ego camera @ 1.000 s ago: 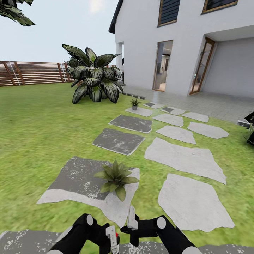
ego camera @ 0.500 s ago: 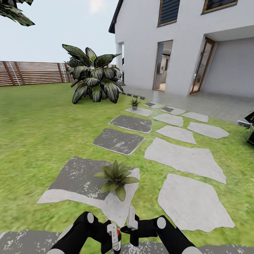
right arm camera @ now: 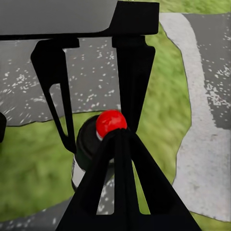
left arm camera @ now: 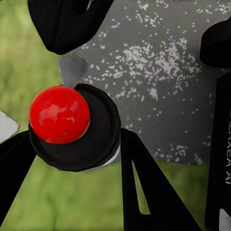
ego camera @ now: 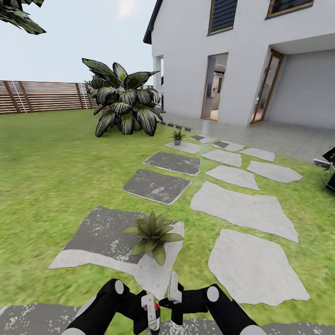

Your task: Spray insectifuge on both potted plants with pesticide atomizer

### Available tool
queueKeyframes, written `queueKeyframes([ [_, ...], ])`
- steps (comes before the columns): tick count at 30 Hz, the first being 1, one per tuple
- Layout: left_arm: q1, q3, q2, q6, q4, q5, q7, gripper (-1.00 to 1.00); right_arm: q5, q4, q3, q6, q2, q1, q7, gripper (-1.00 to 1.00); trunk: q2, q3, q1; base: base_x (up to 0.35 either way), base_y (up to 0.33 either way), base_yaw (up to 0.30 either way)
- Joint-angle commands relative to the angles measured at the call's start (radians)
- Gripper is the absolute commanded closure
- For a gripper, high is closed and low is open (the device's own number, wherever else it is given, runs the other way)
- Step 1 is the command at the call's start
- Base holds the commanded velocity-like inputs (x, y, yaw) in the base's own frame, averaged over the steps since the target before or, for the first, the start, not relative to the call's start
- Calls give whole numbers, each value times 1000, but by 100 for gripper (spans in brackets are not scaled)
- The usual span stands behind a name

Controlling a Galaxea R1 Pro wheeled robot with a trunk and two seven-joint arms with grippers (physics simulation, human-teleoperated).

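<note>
A: What is lying at the left of the head view?
B: A brown slatted fence (ego camera: 42,97) is closing off the lawn (ego camera: 51,172), and the big white-striped shrub (ego camera: 123,104) is standing in front of it.

A: And the potted plants?
B: The nearer potted plant (ego camera: 152,234) is sitting on the dark grey stepping stone (ego camera: 100,237) just ahead of the arms. The farther potted plant (ego camera: 177,137) is standing well beyond it, on a pale stone near the shrub and the white house (ego camera: 242,56).

A: Where is the atomizer?
B: The pesticide atomizer (ego camera: 150,312) is being held low at the bottom edge, between the two arms, white-bodied with a bit of red showing. In the left wrist view its red cap (left arm camera: 59,114) and black collar are sitting between the fingers (left arm camera: 144,183) of the left gripper (ego camera: 145,311), which is gripping it.

A: And on the right?
B: The right gripper (ego camera: 173,300) is hanging just beside the atomizer, over the stone's near edge. In the right wrist view its dark fingers (right arm camera: 132,72) are reaching toward the red cap, with one seeming to touch the black collar; whether they are closed on it, the observer cannot tell.

A: Further right?
B: Pale stepping stones (ego camera: 253,267) are running toward the paved porch.
</note>
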Motion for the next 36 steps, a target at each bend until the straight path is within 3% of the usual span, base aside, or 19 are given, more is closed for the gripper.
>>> queueKeyframes([
  [1,0,0,0,4,-2,2,-5,100,8,-1,-1,-5,0,0,0,100,0,-1,0,0,0,0],
  [6,1,0,0,0,-2,20,-6,100,8,-1,-1,-5,0,0,0,100,0,-1,0,0,0,0],
  [18,1,-2,1,0,3,20,-6,100,8,-1,-1,-5,0,0,0,100,0,-1,0,0,0,0],
  [22,2,-1,22,-2,11,10,-2,100,8,-1,-1,-5,0,0,0,100,0,-1,0,0,0,0],
  [24,2,-1,44,-1,12,9,0,100,8,-1,-1,-5,0,0,0,100,0,-1,0,0,0,0],
  [26,3,0,94,-1,12,8,1,100,8,-1,-1,-5,0,0,0,100,0,-1,0,0,0,0],
  [31,5,0,153,-1,14,8,3,100,9,-1,-1,-6,0,0,0,100,0,-1,0,0,0,0],
  [36,7,2,241,1,17,13,8,100,10,0,-1,-6,-1,0,0,100,0,-1,0,0,0,0],
])
